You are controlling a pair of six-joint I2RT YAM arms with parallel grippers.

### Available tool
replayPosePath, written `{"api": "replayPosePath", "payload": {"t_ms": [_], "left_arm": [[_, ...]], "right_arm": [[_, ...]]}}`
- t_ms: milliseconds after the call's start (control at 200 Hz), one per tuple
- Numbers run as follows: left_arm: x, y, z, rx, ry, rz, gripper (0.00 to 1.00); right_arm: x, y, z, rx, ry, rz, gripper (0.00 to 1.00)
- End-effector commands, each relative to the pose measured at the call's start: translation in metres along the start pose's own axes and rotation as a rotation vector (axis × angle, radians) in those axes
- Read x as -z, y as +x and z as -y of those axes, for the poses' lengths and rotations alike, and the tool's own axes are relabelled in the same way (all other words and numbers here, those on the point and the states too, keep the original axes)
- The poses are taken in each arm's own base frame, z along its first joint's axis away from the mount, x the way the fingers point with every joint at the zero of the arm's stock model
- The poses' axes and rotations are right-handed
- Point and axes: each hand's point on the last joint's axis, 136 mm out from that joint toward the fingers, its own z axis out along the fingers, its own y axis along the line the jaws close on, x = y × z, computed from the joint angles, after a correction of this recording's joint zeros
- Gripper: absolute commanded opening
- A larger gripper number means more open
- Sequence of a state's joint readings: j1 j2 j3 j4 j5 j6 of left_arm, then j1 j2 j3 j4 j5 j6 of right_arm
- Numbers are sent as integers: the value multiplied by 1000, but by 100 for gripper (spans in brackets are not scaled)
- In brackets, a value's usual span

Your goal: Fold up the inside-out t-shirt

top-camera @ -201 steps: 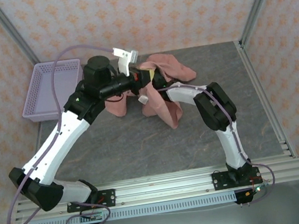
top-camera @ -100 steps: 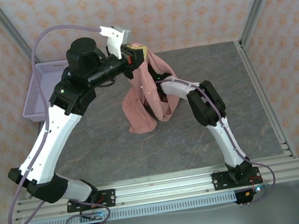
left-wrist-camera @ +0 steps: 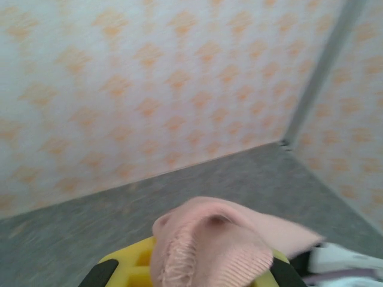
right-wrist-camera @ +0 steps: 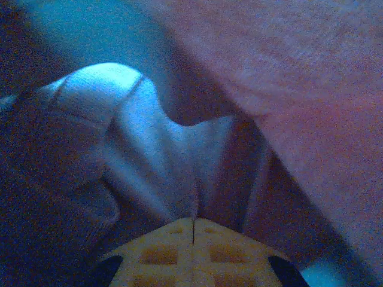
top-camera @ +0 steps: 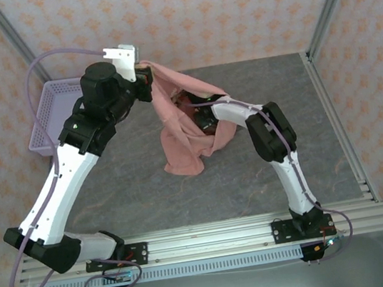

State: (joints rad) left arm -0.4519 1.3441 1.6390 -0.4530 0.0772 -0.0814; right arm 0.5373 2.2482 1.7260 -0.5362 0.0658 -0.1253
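Observation:
The salmon-pink t-shirt (top-camera: 178, 127) hangs in a stretched, bunched drape over the middle of the table. My left gripper (top-camera: 143, 71) holds its top edge high at the back left, shut on a ribbed hem (left-wrist-camera: 209, 245) that bulges over the yellow fingers (left-wrist-camera: 128, 266). My right gripper (top-camera: 198, 113) is buried inside the garment near the table, its yellow jaws pressed together on a fold of cloth (right-wrist-camera: 179, 173) in dim bluish light. The print is hidden.
A lilac plastic basket (top-camera: 54, 113) sits at the back left beside my left arm. The grey table (top-camera: 293, 99) ends at metal frame posts and patterned walls. Bare tabletop lies to the right and in front of the shirt.
My left gripper has swung up and left with the shirt. The cloth was already a hanging drape and is now stretched further. The right gripper stays inside it.

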Motion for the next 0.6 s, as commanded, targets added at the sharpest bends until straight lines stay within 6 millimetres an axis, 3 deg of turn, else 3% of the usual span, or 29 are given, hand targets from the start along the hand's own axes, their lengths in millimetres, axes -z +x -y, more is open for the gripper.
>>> {"api": "replayPosePath", "payload": {"t_ms": [0,185,305,410,590], "left_arm": [[-11,13,-66,95,-250,2,0],[-36,48,-145,136,-478,-94,0],[-59,76,-175,147,-535,-178,0],[-90,112,-169,177,-459,-268,0],[-141,173,-110,290,-144,-387,0]], "right_arm": [[43,-1,-4,18,-111,26,0],[99,-3,-20,25,-290,136,0],[135,-13,-27,17,-382,243,0],[166,-34,-40,-3,-499,362,0],[202,-83,-57,-43,-645,526,0]]}}
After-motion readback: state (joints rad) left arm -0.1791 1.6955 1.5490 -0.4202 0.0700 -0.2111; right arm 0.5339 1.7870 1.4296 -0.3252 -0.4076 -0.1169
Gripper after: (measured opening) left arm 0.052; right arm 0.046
